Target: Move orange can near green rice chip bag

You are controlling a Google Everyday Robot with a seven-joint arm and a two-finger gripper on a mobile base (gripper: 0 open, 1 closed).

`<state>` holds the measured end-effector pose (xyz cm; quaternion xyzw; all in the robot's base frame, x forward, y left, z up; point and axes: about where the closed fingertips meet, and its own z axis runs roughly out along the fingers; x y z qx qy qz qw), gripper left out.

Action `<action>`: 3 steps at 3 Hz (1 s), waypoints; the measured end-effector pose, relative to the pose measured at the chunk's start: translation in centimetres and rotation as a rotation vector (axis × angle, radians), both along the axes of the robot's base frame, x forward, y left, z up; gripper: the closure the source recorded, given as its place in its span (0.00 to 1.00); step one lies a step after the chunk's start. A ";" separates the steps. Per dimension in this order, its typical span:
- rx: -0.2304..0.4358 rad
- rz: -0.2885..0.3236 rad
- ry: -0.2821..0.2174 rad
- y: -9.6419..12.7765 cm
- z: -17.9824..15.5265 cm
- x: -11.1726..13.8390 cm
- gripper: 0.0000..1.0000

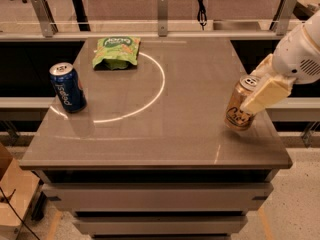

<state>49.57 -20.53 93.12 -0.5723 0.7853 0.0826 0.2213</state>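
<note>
The orange can (234, 115), pale orange-tan with dark lettering and a silver top, is at the table's right side near the front, tilted with its top leaning right. My gripper (248, 102) comes in from the right and is shut on the can; one cream finger (266, 93) lies across its front. The green rice chip bag (116, 51) lies flat at the back left of the table, far from the can.
A blue Pepsi can (67, 87) stands upright near the table's left edge. The grey table (185, 134) has a bright white arc of light across its middle. A rail with metal posts (162, 6) runs behind the table.
</note>
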 end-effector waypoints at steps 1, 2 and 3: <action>0.012 0.060 -0.104 1.7 6.0 0.5 1.00; 0.016 0.061 -0.137 1.8 7.5 0.8 1.00; 0.032 0.072 -0.097 3.1 6.2 1.2 1.00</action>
